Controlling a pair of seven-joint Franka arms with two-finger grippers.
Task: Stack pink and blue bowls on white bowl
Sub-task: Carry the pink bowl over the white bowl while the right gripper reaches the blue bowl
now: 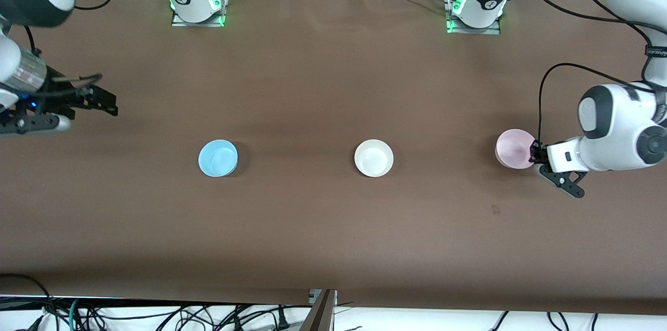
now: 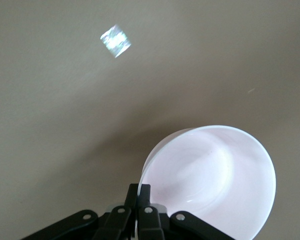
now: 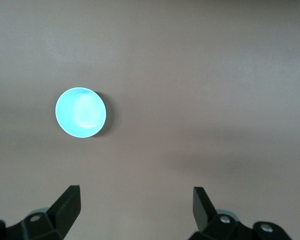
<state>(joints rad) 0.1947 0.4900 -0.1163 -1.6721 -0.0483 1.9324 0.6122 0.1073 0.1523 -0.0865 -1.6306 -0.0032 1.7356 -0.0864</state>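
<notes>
We see the pink bowl [image 1: 514, 148] at the left arm's end of the brown tabletop [image 1: 333, 227], tipped rather than sitting flat, its open side turned toward the front camera and the middle of the table. The left pincer [image 1: 535, 156] is clenched on the rim of this bowl; in the left wrist view the black fingers [image 2: 139, 197] are pressed together over the bowl's edge, with the pale pink inside [image 2: 210, 185] spreading out from them.

Toward the middle of the tabletop from that pincer stands the white bowl [image 1: 373, 158], upright and well apart from the pink one. Still farther along the same line, toward the right arm's end, stands the blue bowl [image 1: 218, 158], also upright and alone. We find all three bowls in one row, none touching another.

The right pincer [image 1: 101, 104] hangs over bare tabletop at the right arm's end, well apart from the blue bowl and holding nothing. In the right wrist view we see its two fingers [image 3: 67, 205] spread wide, released, with the blue bowl [image 3: 81, 112] lying on the cloth well ahead of the gap between them. That arm is moving.

Both arms' bases stand at the edge of the tabletop farthest from the front camera.
</notes>
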